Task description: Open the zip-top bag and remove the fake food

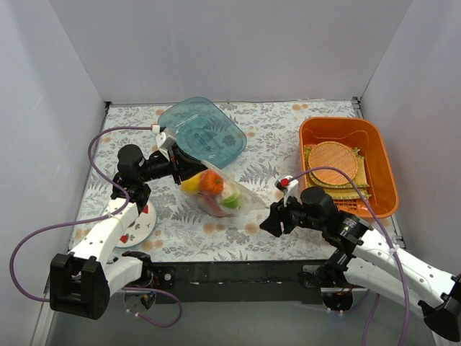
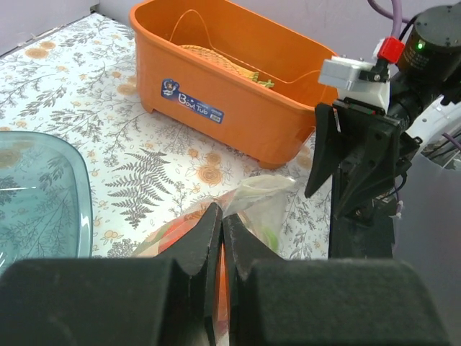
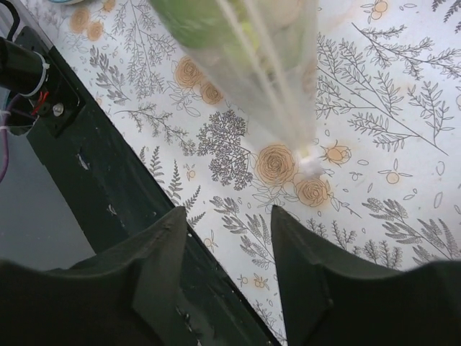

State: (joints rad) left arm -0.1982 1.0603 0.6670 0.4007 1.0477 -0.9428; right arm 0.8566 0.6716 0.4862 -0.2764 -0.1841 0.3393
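Note:
The zip-top bag (image 1: 229,194) hangs tilted above the floral table mat. Fake food shows inside it: an orange piece (image 1: 211,182), a yellow piece (image 1: 190,184), a green piece (image 1: 231,201) and a red piece (image 1: 213,210). My left gripper (image 1: 181,170) is shut on the bag's left end. In the left wrist view the fingers (image 2: 205,238) pinch the plastic of the bag (image 2: 268,196), and orange shows between them. My right gripper (image 1: 269,220) is open and empty, just right of the bag's lower right corner. In the right wrist view the bag (image 3: 252,65) tapers towards my open gripper (image 3: 229,225).
A teal translucent bowl (image 1: 204,134) stands behind the bag, close to my left gripper. An orange tub (image 1: 315,137) holding woven mats sits at the right. A white plate (image 1: 144,223) lies under my left arm. The table's black front edge (image 3: 94,180) is just below my right gripper.

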